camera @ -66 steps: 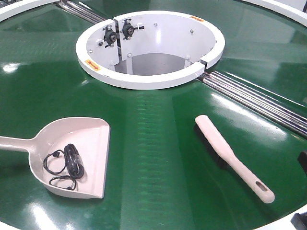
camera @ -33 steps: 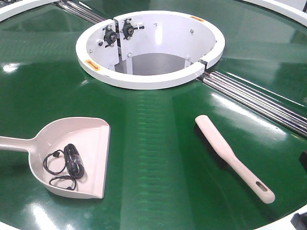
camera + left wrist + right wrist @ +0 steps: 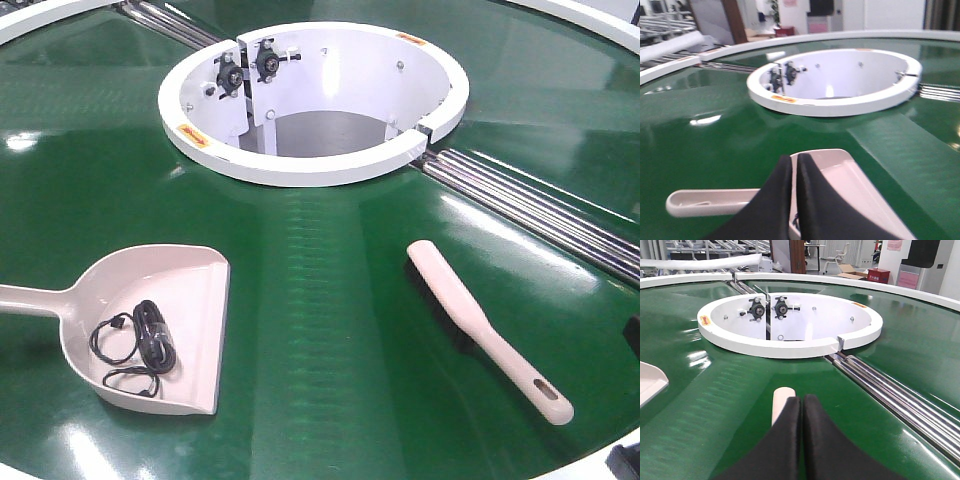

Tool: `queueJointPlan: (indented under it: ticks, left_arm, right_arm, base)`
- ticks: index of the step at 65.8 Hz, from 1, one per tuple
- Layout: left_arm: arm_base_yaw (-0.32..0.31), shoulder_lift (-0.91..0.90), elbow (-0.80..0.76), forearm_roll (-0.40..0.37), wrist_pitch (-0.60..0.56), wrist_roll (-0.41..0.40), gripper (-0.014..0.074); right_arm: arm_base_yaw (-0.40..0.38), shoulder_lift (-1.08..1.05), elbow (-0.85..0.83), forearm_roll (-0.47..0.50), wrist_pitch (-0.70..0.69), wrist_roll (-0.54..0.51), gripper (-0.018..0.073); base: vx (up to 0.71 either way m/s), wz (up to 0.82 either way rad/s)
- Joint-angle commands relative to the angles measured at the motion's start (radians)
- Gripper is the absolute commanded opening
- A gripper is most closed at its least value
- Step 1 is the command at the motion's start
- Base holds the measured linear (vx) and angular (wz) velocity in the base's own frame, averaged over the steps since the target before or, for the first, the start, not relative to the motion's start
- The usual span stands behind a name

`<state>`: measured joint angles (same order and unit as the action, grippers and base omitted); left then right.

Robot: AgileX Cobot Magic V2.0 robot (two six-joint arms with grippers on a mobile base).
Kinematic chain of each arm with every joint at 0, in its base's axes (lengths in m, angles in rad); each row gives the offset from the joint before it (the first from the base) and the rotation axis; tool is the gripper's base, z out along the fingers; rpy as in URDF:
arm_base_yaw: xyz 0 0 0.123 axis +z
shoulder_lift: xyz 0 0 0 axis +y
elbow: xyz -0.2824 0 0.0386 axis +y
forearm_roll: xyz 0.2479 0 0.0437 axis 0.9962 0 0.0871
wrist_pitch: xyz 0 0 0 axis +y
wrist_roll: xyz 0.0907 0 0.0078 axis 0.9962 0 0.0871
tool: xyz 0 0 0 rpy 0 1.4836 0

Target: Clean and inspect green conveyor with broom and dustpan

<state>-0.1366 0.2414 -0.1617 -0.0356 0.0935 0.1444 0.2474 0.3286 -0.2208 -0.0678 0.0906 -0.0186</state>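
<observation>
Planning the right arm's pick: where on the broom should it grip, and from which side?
Grip the broom by its tapered handle, probably around mid-handle, just short of the slotted hole, coming straight down from above. It lies flat on the green conveyor with bristles along its left edge and the handle pointing toward the near right. The handle is narrow enough for the jaws; the right gripper looks shut, so it must open first.

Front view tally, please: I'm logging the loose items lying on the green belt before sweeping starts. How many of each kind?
Dustpan: 1
Broom: 1
Black cable bundle, lying inside the dustpan: 1
Total: 3 loose items on the green conveyor
</observation>
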Motion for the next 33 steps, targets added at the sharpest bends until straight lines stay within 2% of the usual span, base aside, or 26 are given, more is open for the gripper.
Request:
queueJointPlan:
  ticks: [1, 11, 16, 22, 33]
  left_arm:
    - [0.043, -0.041, 0.053, 0.036, -0.135, -0.074, -0.0007]
    - [0.053, -0.182, 0.2, 0.036, -0.136, -0.123, -0.0007]
    - [0.052, -0.28, 0.199, 0.036, -0.008, -0.123, -0.0007]
    - [0.051, -0.269, 0.201, 0.047, 0.018, -0.121, -0.0007]
    - [0.052, -0.269, 0.201, 0.046, 0.0, -0.122, -0.0006]
  right_arm:
    - [-0.005, 0.005, -0.027, -0.006, -0.07, 0.0, -0.0009]
    - [-0.005, 0.005, -0.027, -0.006, -0.07, 0.0, -0.0009]
    - [-0.005, 0.005, -0.027, -0.006, -0.07, 0.0, -0.0009]
    - [-0.005, 0.009, -0.027, -0.006, -0.064, 0.0, -0.0009]
    - [-0.005, 0.009, -0.027, -0.006, -0.066, 0.0, -0.0009]
  base:
    - [0.0, 0.0]
    - [0.0, 0.0]
    - [0.0, 0.0]
    - [0.0, 0.0]
    - [0.0, 0.0]
